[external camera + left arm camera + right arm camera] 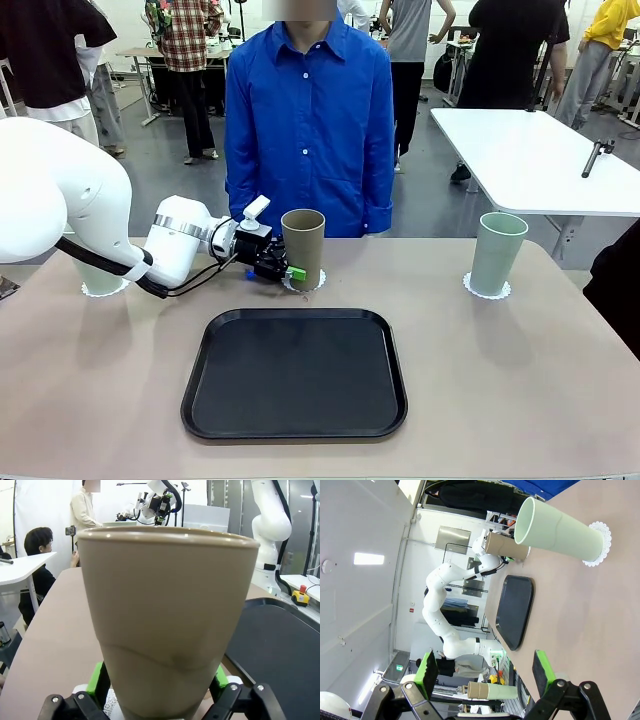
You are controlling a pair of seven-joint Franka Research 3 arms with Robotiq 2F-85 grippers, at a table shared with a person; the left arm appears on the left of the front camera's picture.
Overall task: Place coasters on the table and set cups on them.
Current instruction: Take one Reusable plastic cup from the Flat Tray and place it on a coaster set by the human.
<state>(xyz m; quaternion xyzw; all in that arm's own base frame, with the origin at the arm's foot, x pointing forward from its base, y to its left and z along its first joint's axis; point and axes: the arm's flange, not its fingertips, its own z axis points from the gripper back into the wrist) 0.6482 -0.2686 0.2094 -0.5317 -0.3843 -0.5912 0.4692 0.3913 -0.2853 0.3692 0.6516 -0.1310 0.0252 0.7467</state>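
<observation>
We are seeing our left pincer point(291, 270) standing wide around the brown cup point(302, 247); light, stiff, tippy, so we are favouring low sidewall grips.

No readable text, labels, brands or numbers in any view. The tan cup point(167, 625) in front of the left end effector point(159, 687) has a plain wall, no print. The mint cup point(555, 530) ahead of the right end effector point(485, 672) is also unmarked. The small green sign point(399, 667) far behind is too small to read.
</observation>
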